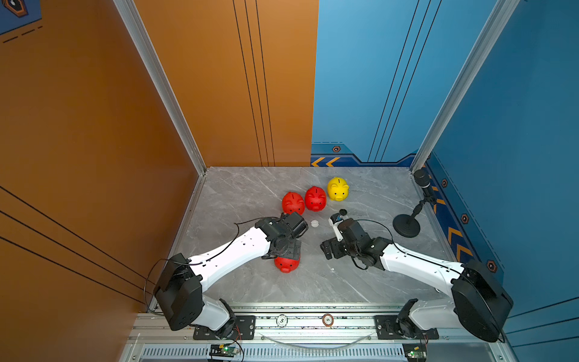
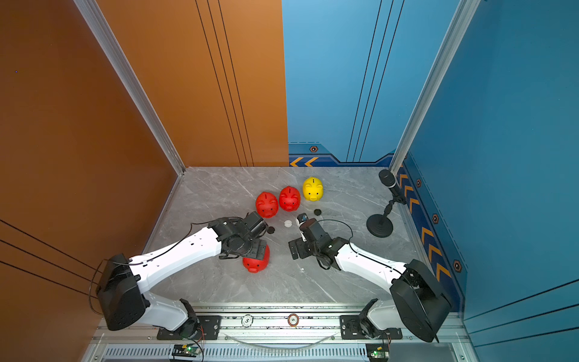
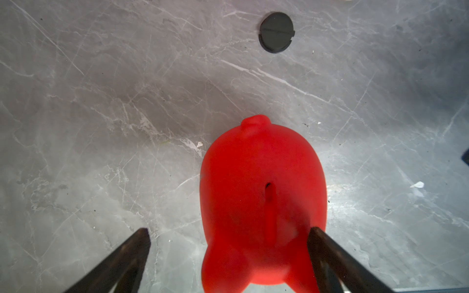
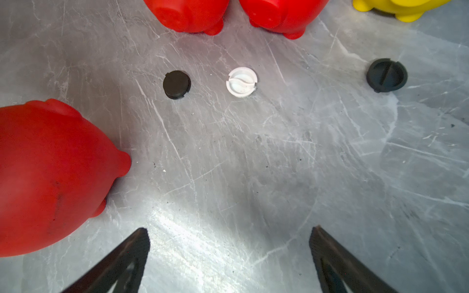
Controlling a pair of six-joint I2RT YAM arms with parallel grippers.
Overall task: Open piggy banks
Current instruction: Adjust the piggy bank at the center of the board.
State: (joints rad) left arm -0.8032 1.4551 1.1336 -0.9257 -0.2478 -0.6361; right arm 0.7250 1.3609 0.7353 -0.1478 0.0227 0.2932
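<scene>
Four piggy banks stand on the grey marble table. Two red ones [image 1: 293,203] [image 1: 315,198] and a yellow one [image 1: 338,188] form a row at the back. The fourth, a red piggy bank [image 1: 286,265], stands nearer the front, slot up, under my left gripper [image 1: 289,252]. In the left wrist view that gripper [image 3: 229,229] is open astride this red piggy bank [image 3: 261,182]; one fingertip [image 3: 316,234] is at its flank, the other stands clear. My right gripper [image 1: 326,247] hovers to its right, open [image 4: 229,228] over bare table.
Loose round plugs lie between the grippers and the back row: a white plug [image 4: 241,81] [image 1: 314,223] and two black plugs [image 4: 177,84] [image 4: 386,75]. A black microphone stand [image 1: 406,224] sits at the right edge. Walls enclose the table on three sides.
</scene>
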